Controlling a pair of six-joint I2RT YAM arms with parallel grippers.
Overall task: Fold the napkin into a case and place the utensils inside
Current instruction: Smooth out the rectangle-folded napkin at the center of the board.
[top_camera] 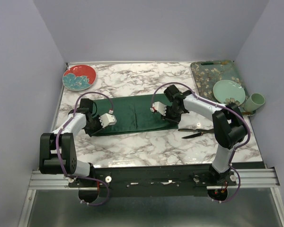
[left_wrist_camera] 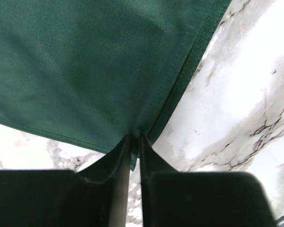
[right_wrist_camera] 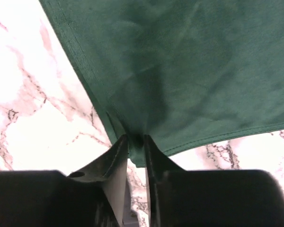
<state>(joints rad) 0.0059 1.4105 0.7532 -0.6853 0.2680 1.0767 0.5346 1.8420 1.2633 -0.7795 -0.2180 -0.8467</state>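
Note:
The dark green napkin (top_camera: pixel 132 113) lies on the marble table as a long horizontal band. My left gripper (top_camera: pixel 91 124) is shut on its near left corner; the left wrist view shows the cloth (left_wrist_camera: pixel 85 71) pinched between the fingertips (left_wrist_camera: pixel 124 146). My right gripper (top_camera: pixel 173 113) is shut on its near right corner, the cloth (right_wrist_camera: pixel 189 71) pinched between its fingertips (right_wrist_camera: pixel 120 144). Two slim black utensils (top_camera: pixel 195 132) lie on the table to the right of the napkin, near the right arm.
A red and teal plate (top_camera: pixel 79 76) sits at the back left. A teal floral tray (top_camera: pixel 217 78) at the back right holds a pale green plate (top_camera: pixel 228 91). A pale green cup (top_camera: pixel 255 101) stands at the right edge.

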